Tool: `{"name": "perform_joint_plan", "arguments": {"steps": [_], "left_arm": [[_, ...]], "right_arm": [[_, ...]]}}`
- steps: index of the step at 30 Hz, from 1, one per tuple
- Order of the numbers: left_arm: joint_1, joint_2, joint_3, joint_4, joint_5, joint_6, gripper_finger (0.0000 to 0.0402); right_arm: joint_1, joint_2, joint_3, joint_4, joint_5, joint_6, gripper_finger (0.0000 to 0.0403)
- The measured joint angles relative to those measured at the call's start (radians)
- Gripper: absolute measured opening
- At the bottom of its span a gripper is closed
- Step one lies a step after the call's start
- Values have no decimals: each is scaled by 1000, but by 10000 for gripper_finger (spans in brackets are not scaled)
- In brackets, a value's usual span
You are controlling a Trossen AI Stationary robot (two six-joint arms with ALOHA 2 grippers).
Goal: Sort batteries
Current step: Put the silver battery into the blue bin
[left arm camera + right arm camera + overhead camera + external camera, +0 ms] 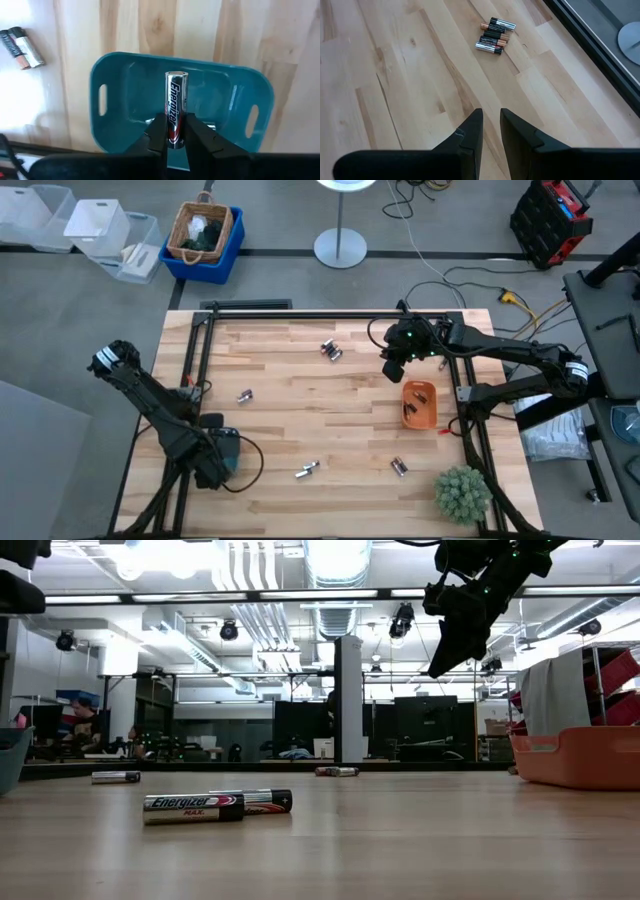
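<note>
While over the teal tray (125,75), left pincer (174,136) clenched on one battery (175,107); right pincer (491,125) empty, barely parted.

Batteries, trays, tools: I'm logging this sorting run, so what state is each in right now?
Left tool: shut on a battery, above the teal tray.
Right tool: nearly closed, empty, raised.
Orange tray: holds batteries.
Battery cluster: loose on table.

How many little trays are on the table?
2. The teal tray sits near the table's left edge, under the left gripper and its battery. The orange tray sits near the right edge. None seems hidden.
</note>
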Motion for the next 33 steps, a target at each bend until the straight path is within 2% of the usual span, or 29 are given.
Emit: {"name": "perform_joint_plan", "arguments": {"steps": [10,23,33], "left_arm": [[0,0,-5,-5,4,-46,26],[1,0,-6,-19,3,-158,72],[1,0,-5,-20,2,-161,77]], "right_arm": [[0,0,0,0,0,0,59],[0,0,0,0,1,0,59],[0,0,0,0,1,0,59]]}}
